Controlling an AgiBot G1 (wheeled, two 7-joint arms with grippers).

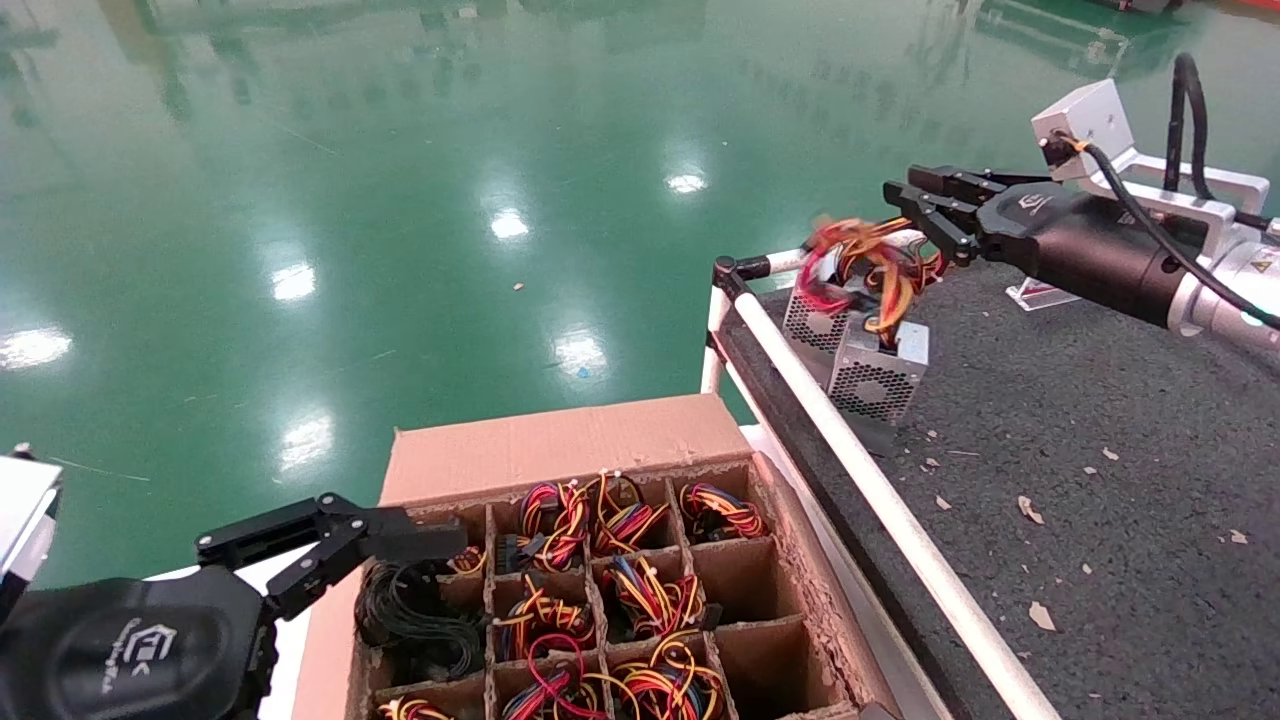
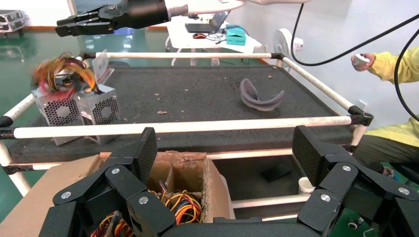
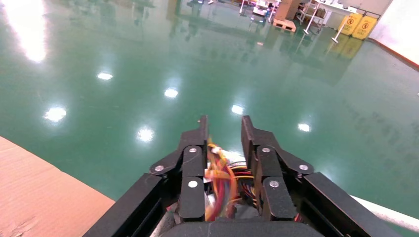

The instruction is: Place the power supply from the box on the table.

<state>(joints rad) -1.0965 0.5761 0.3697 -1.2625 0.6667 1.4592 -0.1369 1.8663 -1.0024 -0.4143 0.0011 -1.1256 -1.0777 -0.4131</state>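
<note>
Power supply (image 1: 880, 372) sits on the counter (image 1: 1100, 480) at its near-left corner, touching a second silver unit (image 1: 815, 322) beside the rail (image 1: 860, 470). Its wires (image 1: 870, 265) rise blurred straight up toward the right gripper (image 1: 915, 205), which hovers just above; fingers (image 3: 195, 163) narrowly apart, wires between them, grip looks released or letting go. Left gripper (image 1: 330, 535) hangs wide open over the box (image 1: 560, 445), far from the unit; right arm is nearer.

The floor (image 1: 400, 200) is glossy green; the table (image 1: 1100, 480) top rough, speckled and matt. Brown cardboard box (image 1: 560, 445); silver perforated metal power supply (image 1: 880, 375); smooth white rail (image 1: 880, 490).
</note>
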